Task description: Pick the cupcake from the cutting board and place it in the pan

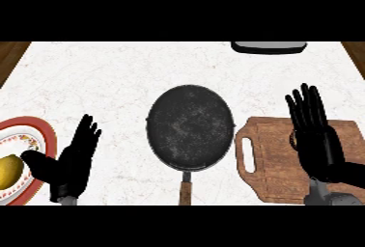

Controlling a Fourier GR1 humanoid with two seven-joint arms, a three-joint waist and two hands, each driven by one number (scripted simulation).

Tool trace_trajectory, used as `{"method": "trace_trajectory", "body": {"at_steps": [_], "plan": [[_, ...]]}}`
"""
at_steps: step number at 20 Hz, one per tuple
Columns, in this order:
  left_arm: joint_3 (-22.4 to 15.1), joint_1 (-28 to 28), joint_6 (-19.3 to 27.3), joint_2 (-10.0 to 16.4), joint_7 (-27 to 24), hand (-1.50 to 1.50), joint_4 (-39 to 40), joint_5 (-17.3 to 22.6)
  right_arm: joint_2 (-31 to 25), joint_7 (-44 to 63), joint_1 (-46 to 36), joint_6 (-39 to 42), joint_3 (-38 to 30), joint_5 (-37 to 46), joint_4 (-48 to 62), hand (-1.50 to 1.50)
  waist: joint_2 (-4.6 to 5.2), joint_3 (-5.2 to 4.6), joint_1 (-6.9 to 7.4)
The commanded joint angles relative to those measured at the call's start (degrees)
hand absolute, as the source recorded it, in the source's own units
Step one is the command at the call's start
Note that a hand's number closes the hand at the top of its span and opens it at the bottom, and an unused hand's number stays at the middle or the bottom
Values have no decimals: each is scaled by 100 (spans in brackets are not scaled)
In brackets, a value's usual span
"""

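A dark round pan [190,126] lies in the middle of the white counter, its wooden handle [185,190] pointing toward me. To its right lies a brown wooden cutting board [274,159] with a handle slot on its left side. My right hand [317,140] is spread over the board, fingers straight and pointing away from me. It hides the cupcake almost wholly; only a small dark sliver [292,139] shows at the hand's left edge. My left hand [73,161] rests open at the lower left, fingers up, well left of the pan.
A red-rimmed white plate [35,137] with a yellow fruit [8,171] lies at the left edge, touching my left hand's thumb side. A dark grey object [269,47] sits at the counter's far edge. Wooden floor shows at both upper corners.
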Motion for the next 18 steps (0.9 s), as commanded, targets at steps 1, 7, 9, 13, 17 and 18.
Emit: {"method": "trace_trajectory", "body": {"at_steps": [1,7,9,13,17,18], "plan": [[109,-222,-55,188,252,0,-194,-92,-336,283,-577,567,-63,-177,90,150,-4,74,30],[214,-873,-293,566,58,0,-121,-289,-2531,476,-1378,3037,-193,-138,367,150,89,77,106],[323,-922,-403,617,-4,0,33,-241,-2848,-501,-1221,3626,-944,-334,938,150,95,101,-18],[373,-1120,-466,648,215,0,-69,-125,-3644,-1698,-1009,4668,-1359,235,1782,-150,102,116,5],[423,-1057,-638,691,182,0,21,-59,-4183,-2863,-1207,4839,-1610,1201,2570,-150,107,112,166],[367,-1197,-610,736,222,0,41,-178,-4326,-3045,-1303,4899,-1511,1367,2537,-150,121,119,185]]}}
